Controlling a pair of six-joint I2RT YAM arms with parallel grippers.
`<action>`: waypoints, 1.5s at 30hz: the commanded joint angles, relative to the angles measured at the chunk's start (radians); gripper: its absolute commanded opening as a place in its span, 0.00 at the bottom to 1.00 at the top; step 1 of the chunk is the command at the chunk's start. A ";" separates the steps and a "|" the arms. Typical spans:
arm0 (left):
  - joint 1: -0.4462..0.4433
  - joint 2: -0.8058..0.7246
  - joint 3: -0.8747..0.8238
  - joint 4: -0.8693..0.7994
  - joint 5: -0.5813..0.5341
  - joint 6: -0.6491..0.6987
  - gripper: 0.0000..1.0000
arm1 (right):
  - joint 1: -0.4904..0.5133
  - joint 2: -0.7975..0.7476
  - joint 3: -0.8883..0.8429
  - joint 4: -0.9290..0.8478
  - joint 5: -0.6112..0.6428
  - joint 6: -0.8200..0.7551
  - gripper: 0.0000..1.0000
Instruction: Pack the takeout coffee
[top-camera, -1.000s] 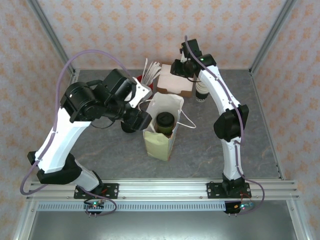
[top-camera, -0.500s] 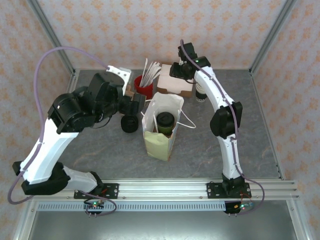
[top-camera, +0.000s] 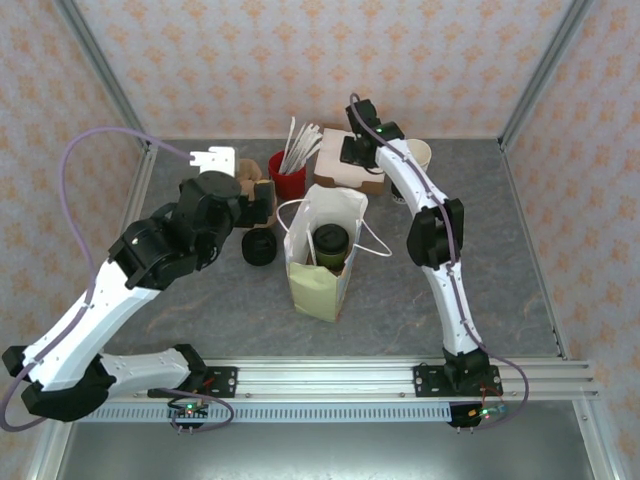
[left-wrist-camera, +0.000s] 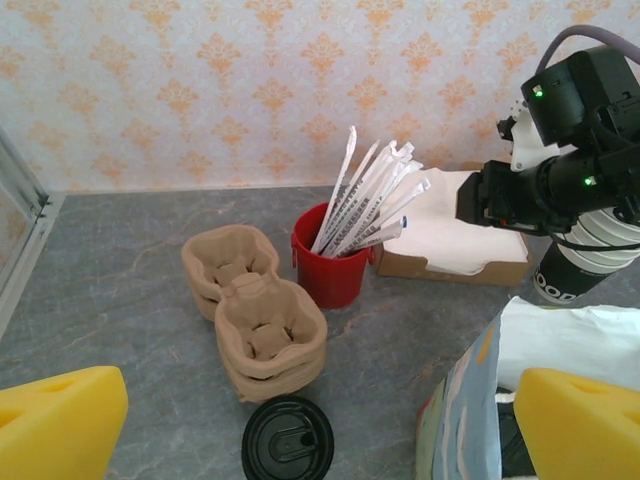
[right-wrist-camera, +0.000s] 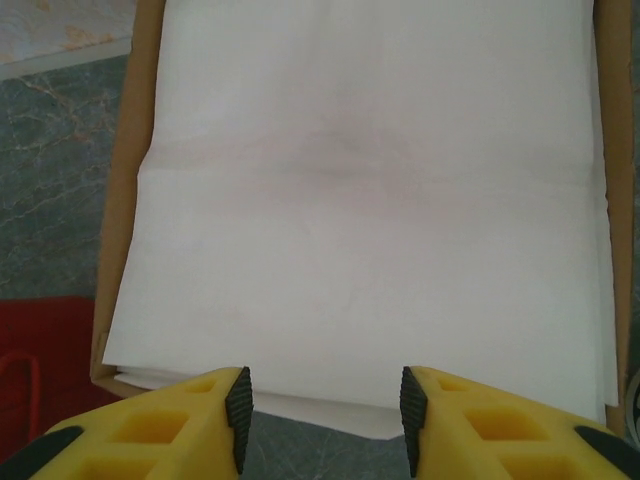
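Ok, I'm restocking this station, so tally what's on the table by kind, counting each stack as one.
Paper bag: 1
Takeout coffee, in the bag: 1
Red cup of straws: 1
Napkin box: 1
Cup carrier stack: 1
Black lid stack: 1
Cream cup stack: 1
Total: 7

No text could be read anywhere. At the right edge of the left wrist view, a dark band on the cup stack (left-wrist-camera: 562, 285) carried pale marks too small to make out. The black lid (left-wrist-camera: 288, 442) at bottom centre bore raised moulding without legible letters. The paper bag (left-wrist-camera: 462, 405) at lower right showed coloured print, no words. From above, the takeout coffee (top-camera: 330, 243) showed no lettering.
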 joint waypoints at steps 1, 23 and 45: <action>0.013 0.048 0.049 0.004 -0.072 0.009 1.00 | 0.013 0.012 0.088 0.033 0.057 -0.031 0.45; 0.026 -0.095 -0.272 0.101 -0.037 -0.125 0.92 | 0.079 0.137 0.143 0.055 0.194 0.081 0.49; 0.025 -0.125 -0.246 0.077 -0.006 -0.109 0.90 | 0.046 0.288 0.202 0.225 0.359 0.023 0.68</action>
